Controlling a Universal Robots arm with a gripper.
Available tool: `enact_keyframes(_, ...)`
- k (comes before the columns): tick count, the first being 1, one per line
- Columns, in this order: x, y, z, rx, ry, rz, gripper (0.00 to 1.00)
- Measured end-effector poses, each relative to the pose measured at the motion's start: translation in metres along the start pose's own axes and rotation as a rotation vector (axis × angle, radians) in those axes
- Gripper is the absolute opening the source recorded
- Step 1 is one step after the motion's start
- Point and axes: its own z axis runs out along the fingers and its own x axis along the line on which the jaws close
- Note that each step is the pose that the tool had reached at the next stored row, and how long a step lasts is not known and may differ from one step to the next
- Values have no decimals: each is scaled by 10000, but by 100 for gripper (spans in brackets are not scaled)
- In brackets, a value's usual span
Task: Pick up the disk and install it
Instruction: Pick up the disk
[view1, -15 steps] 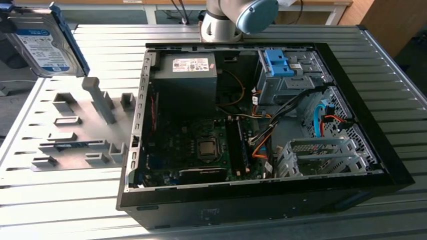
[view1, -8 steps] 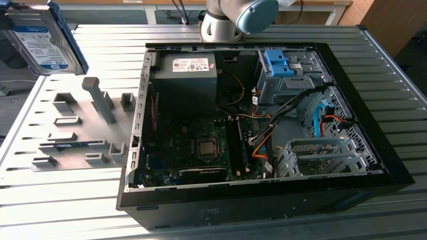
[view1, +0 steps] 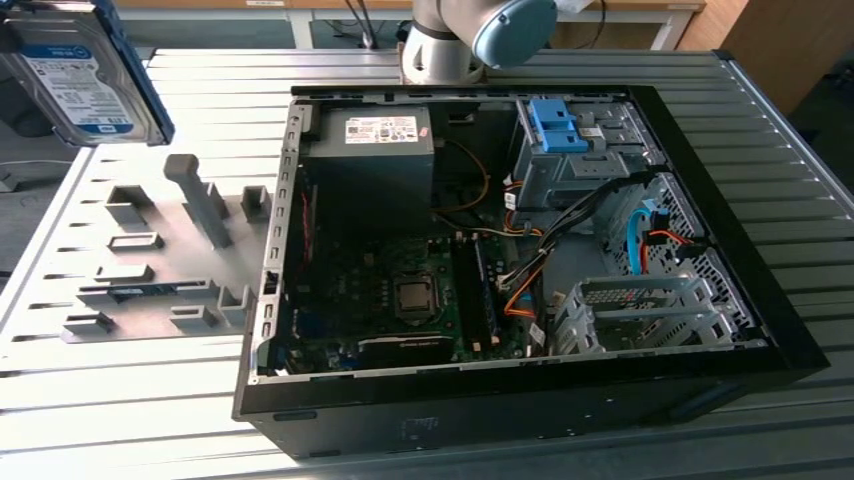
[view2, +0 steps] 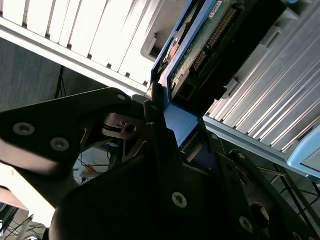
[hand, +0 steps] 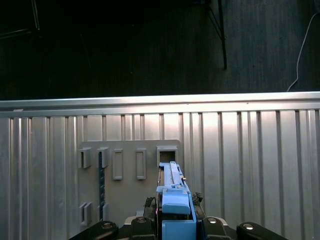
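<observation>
The hand (view2: 181, 127) is clamped on the disk (view1: 80, 80) by its blue frame, holding it high, apparently to clear the slotted grey fixture plate (view1: 167, 270).

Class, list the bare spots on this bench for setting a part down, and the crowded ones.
Free: slatted table in front of the fixture plate; strip at the exterior view's right of the computer case. Crowded: plate's holders, the case interior. The tool grips the disk.
</observation>
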Motion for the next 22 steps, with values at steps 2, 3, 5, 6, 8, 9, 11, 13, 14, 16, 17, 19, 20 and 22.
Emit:
enact_keyframes(2,0,0,-15,1,0,0,37)
enact_keyframes(3,0,0,-23,0,0,0,37)
enact_keyframes(5,1,1,-37,0,0,0,37)
enact_keyframes(6,1,1,-45,0,0,0,37)
enact_keyframes(8,1,1,-59,1,-1,0,37)
enact_keyframes(9,1,1,-67,0,0,0,37)
enact_keyframes(11,1,2,-82,0,0,0,37)
enact_keyframes(13,2,2,-96,0,0,0,37)
enact_keyframes(14,2,2,-103,0,0,0,37)
enact_keyframes(16,2,3,-118,0,0,0,37)
enact_keyframes(17,2,3,-126,0,0,0,37)
enact_keyframes(19,3,3,-141,0,0,0,37)
enact_keyframes(20,3,3,-150,1,0,0,37)
enact_keyframes(22,3,3,-166,0,0,0,37)
